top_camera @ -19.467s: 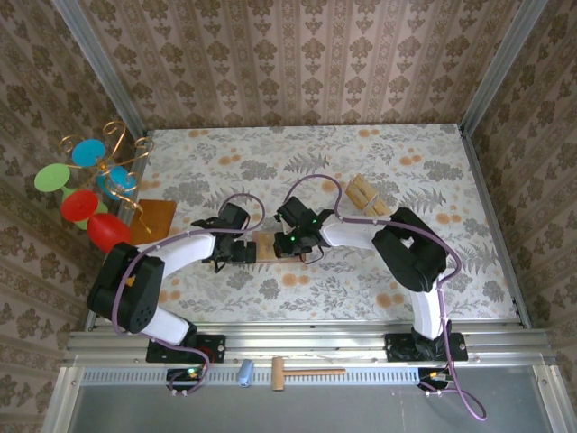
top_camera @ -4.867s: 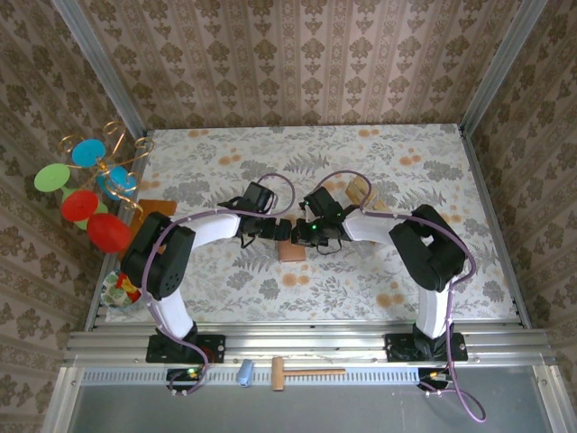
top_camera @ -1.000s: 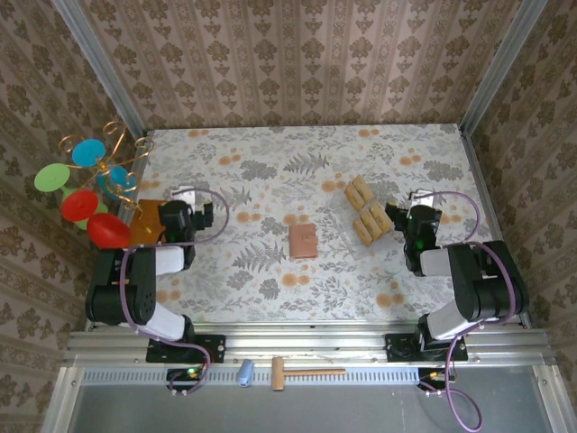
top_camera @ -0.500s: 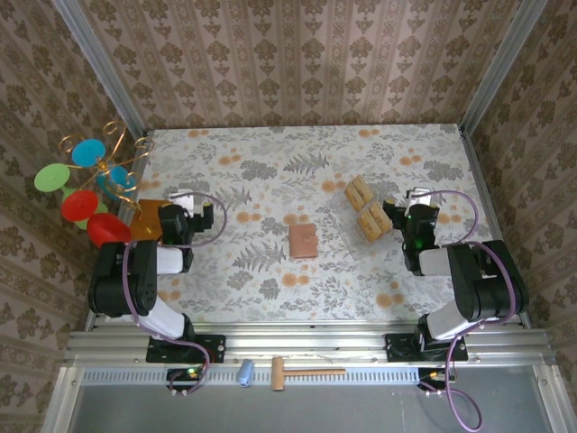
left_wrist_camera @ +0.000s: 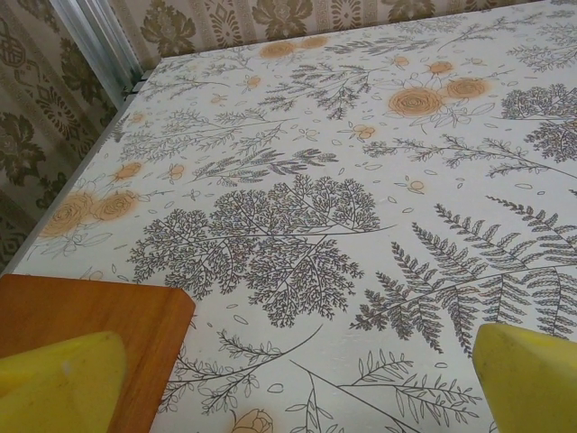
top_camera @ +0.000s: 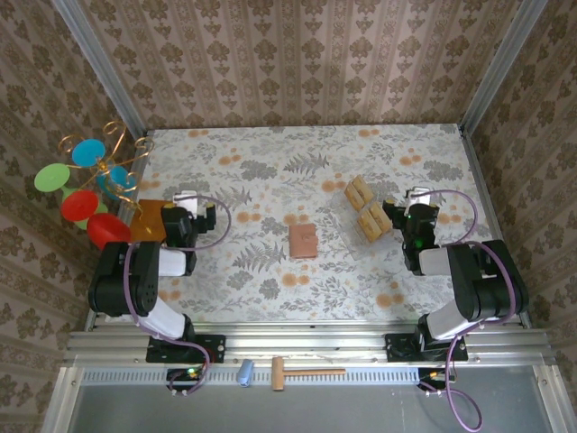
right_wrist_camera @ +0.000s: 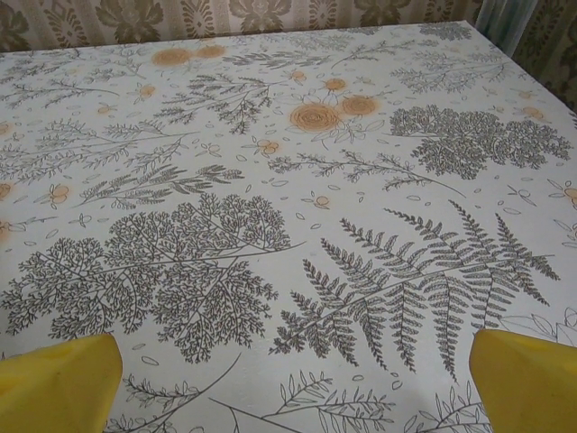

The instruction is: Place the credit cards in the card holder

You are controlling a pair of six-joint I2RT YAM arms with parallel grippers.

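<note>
Here the left gripper (left_wrist_camera: 293,383) stands wide, its two yellow fingertips (left_wrist_camera: 59,379) at the bottom corners of the left wrist view with nothing between them but the flowered table (left_wrist_camera: 297,225) and part of a board. The fingertip at lower left hangs over the corner of this orange-brown board (left_wrist_camera: 90,311), though contact cannot be told. The right gripper (right_wrist_camera: 288,379) is spread just as wide and empty, with only the printed table surface between and beyond its yellow tips.

In the overhead view both arms are folded back, one at the left edge of the table and one at the right, well apart from each other. Two small tan wooden blocks lie right of centre on a clear base, one just above the other, near the right gripper but not touching it. How many cards there are cannot be counted. The card holder (top_camera: 303,241) lies flat and folded shut at the middle of the frame, between the arms and reached by neither.

By my reading the task looks done. No cards lie loose on the table, and whether any sit inside the closed holder cannot be told. Nothing seems left to do.
</note>
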